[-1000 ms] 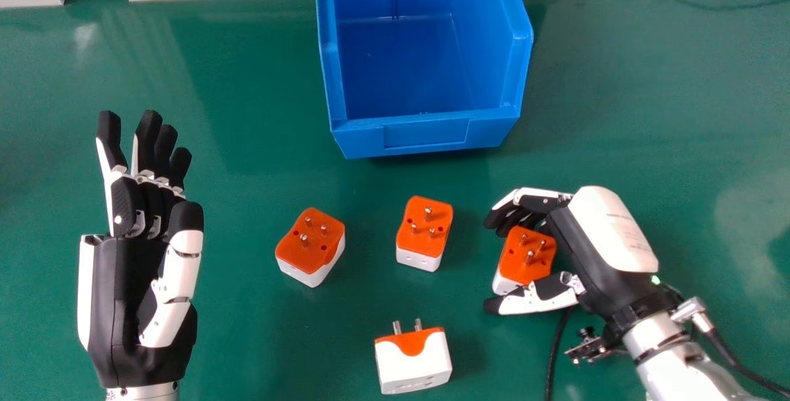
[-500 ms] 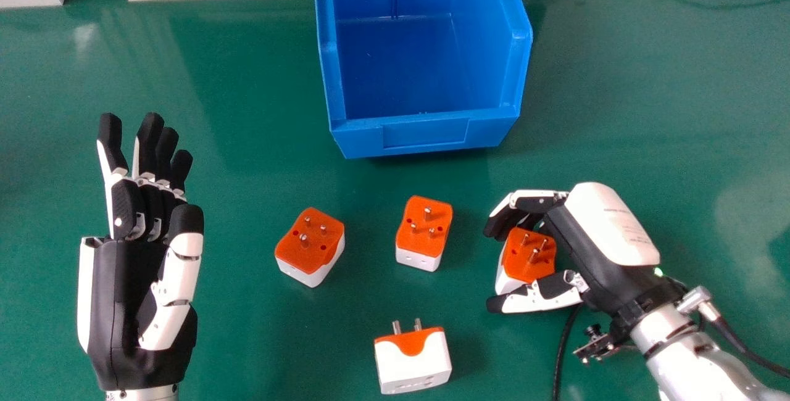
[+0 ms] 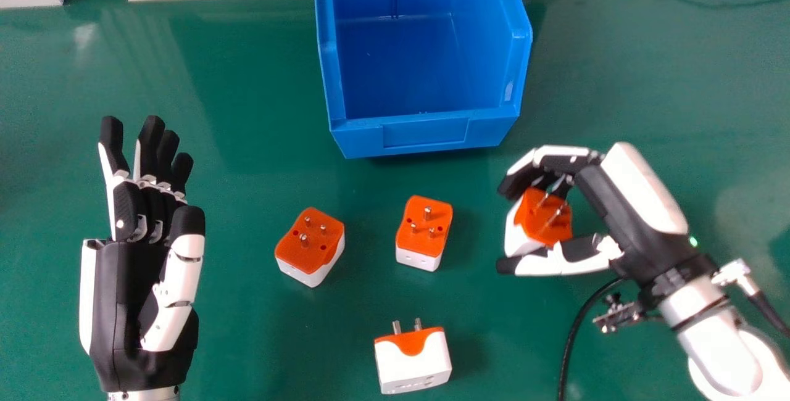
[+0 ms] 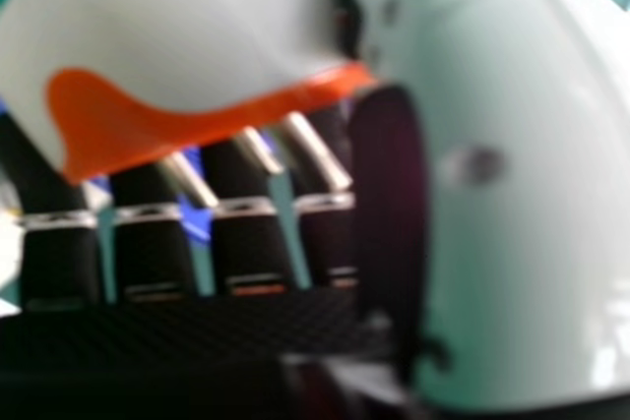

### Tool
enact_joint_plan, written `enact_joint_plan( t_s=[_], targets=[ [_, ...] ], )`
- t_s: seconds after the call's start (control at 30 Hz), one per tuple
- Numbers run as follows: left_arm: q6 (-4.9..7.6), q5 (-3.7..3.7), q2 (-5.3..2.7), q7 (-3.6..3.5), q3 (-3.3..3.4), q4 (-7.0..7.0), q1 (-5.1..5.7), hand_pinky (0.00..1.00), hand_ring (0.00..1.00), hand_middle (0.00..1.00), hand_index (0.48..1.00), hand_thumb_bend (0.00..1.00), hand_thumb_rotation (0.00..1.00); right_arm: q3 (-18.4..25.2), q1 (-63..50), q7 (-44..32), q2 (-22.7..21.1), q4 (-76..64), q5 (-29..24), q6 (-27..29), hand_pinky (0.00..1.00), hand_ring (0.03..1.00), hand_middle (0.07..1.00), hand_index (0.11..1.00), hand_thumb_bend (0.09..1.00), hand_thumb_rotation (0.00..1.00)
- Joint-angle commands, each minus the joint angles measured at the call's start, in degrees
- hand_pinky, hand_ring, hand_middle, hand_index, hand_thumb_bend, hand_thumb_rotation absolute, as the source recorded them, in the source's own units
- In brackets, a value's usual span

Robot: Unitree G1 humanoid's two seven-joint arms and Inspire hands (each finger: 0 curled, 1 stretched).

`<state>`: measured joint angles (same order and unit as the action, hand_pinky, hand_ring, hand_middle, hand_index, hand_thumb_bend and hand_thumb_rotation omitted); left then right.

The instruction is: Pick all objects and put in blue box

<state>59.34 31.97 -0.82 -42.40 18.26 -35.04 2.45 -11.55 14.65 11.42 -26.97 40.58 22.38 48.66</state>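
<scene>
At twelve o'clock in my head view is the blue box [image 3: 426,134]; no adapter is delivered as far as I can see, so I judge the job early. My right hand [image 3: 623,216], between three and four o'clock, has its fingers and thumb curled around an orange-and-white plug adapter [image 3: 543,222]. Three more remain on the green table [image 3: 259,339]: the left adapter [image 3: 311,243] at eight, the middle adapter [image 3: 424,233] near five, the near adapter [image 3: 412,361] at six. The held one leans, its pins aimed roughly at one o'clock; its long axis seems to run one to seven (blur makes me cautious). My left hand [image 3: 126,296], between eight and nine, is relaxed and holds nothing, fingers extended towards twelve.
</scene>
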Motion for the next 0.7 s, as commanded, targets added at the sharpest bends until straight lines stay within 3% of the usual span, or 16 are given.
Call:
enact_joint_plan(
  t_s=[0.0, 0.1, 0.37, 0.67],
  targets=[
    [0.61, -0.26, -0.13, 0.06, -0.37, 0.34, -0.13, 1.00, 1.00, 0.99, 0.968, 0.31, 0.47, 2.3, 2.7, -1.2, -0.1, -2.9, -2.9, 1.3, 0.35, 0.394, 0.508, 0.522, 0.518, 0.00],
    [1.04, -0.63, -0.26, 0.27, -0.41, 0.00, -0.33, 1.00, 1.00, 0.99, 0.968, 0.31, 0.47, 3.9, 5.0, -2.3, 0.2, -4.7, -4.0, 1.9, 0.35, 0.395, 0.508, 0.521, 0.517, 0.00],
    [1.89, -1.22, -0.81, 0.05, -0.70, -1.68, -1.24, 1.00, 1.00, 0.99, 0.967, 0.31, 0.48, 5.8, 14.3, -4.3, 1.7, -3.9, -5.3, 4.7, 0.34, 0.396, 0.512, 0.520, 0.516, 0.00],
    [2.11, -0.32, -0.85, -0.31, -0.94, -2.73, -1.84, 1.00, 1.00, 0.99, 0.967, 0.31, 0.47, 5.7, 26.5, -2.0, 5.4, 4.4, -2.8, 6.2, 0.33, 0.400, 0.502, 0.522, 0.516, 0.00]
  ],
)
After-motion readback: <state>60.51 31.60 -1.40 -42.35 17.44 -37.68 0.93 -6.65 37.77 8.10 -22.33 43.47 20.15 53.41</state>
